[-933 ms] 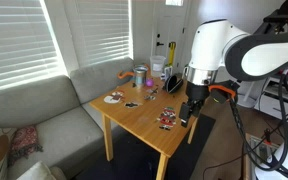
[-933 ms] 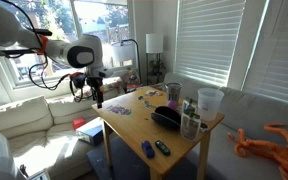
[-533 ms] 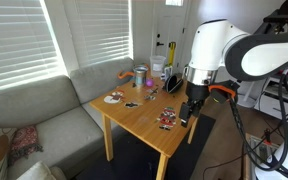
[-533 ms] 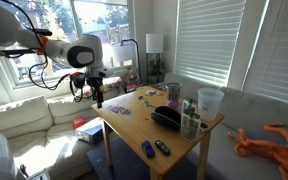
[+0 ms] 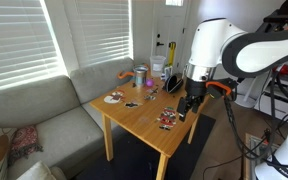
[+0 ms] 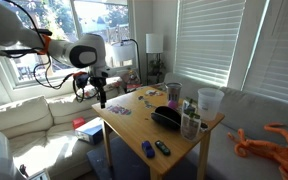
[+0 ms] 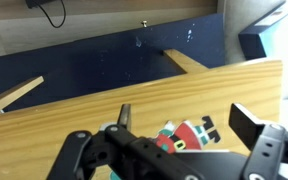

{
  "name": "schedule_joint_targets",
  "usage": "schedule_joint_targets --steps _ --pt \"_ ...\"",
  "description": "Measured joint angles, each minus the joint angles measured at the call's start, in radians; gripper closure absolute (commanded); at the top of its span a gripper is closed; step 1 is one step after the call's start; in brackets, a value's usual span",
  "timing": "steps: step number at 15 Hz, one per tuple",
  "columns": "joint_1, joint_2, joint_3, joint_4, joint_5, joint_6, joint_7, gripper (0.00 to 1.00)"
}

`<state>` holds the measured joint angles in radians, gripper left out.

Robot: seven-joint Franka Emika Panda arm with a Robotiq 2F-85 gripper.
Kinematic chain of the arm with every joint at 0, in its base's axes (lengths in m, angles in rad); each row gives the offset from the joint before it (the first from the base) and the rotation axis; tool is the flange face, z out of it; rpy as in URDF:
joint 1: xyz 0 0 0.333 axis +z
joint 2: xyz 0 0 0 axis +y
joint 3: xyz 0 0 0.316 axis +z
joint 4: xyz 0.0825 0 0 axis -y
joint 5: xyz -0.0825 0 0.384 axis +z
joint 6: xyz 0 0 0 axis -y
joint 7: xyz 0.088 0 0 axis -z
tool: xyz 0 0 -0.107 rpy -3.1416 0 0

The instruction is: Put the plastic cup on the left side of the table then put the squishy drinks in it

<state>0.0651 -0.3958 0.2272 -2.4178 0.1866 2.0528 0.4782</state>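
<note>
The plastic cup (image 6: 211,103), tall and translucent white, stands upright at the far right of the light-wood table (image 6: 134,128). Two small squishy items, one blue (image 6: 144,150) and one dark (image 6: 162,147), lie near the table's front edge. My gripper (image 5: 188,107) hangs over the opposite table corner, far from the cup; it also shows in an exterior view (image 6: 101,99). In the wrist view the gripper (image 7: 184,120) is open and empty. A small Santa sticker (image 7: 182,136) lies on the wood between its fingers; it also shows in an exterior view (image 5: 167,120).
A silvery mug sits on the table's far side. A black bowl (image 6: 166,117) and a bottle (image 6: 174,92) stand near the cup. A grey sofa (image 5: 44,110) borders the table.
My gripper has edged slightly sideways over the table corner. Nothing on the table has moved.
</note>
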Motion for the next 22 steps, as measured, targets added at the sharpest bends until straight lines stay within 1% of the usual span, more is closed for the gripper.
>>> schedule_joint_targets --steps 3,6,10,12,17,19,22 --pt "-0.085 0.0 -0.06 0.024 -0.041 0.036 0.024 0.0" --pt "-0.166 -0.002 -0.117 0.076 -0.087 0.046 0.049 0.0" --pt "-0.249 -0.004 -0.172 0.155 -0.119 0.046 0.126 0.0" --pt "-0.265 -0.004 -0.181 0.171 -0.122 0.046 0.151 0.0" --pt "-0.264 -0.001 -0.186 0.176 -0.122 0.045 0.172 0.0" --pt "-0.292 0.019 -0.199 0.197 -0.147 0.047 0.236 0.0" --pt "-0.345 0.078 -0.237 0.27 -0.199 0.075 0.305 0.0"
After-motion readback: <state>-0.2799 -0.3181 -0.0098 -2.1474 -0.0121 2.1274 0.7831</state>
